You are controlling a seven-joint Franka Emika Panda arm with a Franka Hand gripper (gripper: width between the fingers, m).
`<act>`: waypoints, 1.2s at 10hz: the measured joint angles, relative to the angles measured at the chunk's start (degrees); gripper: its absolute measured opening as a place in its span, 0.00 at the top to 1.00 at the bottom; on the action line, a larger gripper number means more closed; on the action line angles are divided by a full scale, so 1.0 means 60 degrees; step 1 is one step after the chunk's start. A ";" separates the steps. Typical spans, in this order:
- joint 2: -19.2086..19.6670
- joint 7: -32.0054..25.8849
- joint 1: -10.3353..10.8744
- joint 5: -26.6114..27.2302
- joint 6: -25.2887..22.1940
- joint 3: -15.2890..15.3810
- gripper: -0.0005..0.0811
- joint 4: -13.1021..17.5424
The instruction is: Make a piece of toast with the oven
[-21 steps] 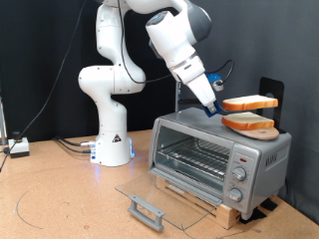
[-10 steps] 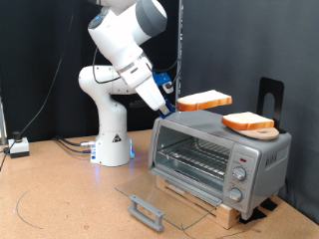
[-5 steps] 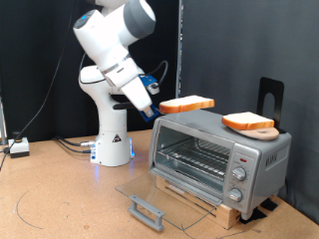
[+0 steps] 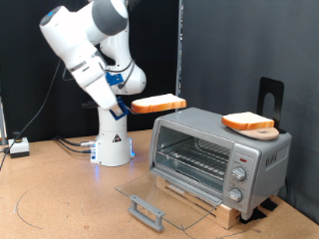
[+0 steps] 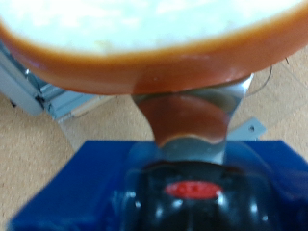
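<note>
gripper (image 4: pixel 128 103) holding spatula w/ piece of toast (image 4: pixel 159 103) on it, held level in air, exterior view's left of oven (image 4: pixel 219 153) | door down, rack bare | risk: slice loose on spatula, may slip w/ swing

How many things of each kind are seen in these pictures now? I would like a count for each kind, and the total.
Bread slices: 2, one lying flat on the held spatula in the air, one on the round wooden board.
Round wooden boards: 1, on top of the oven.
Ovens: 1, with its glass door open and lying flat.
Spatulas: 1, held in the gripper.
Total: 5
</note>
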 joint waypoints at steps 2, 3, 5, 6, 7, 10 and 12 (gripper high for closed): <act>0.0473 -0.0139 -0.0172 -0.0198 -0.0203 -0.0257 0.51 0.0419; 0.0469 -0.0139 -0.0171 -0.0197 -0.0180 -0.0247 0.51 0.0391; 0.0467 -0.1006 -0.0167 -0.0348 -0.0214 -0.0255 0.51 0.0135; 0.0475 -0.1319 -0.0169 -0.0627 0.0178 -0.0243 0.51 -0.0173; 0.0510 -0.1458 -0.0169 -0.0904 0.0740 -0.0228 0.51 -0.0526; 0.0985 -0.2097 -0.0157 -0.1212 0.2445 -0.0160 0.51 -0.1349; 0.1339 -0.2234 -0.0063 -0.1059 0.2920 -0.0039 0.51 -0.1567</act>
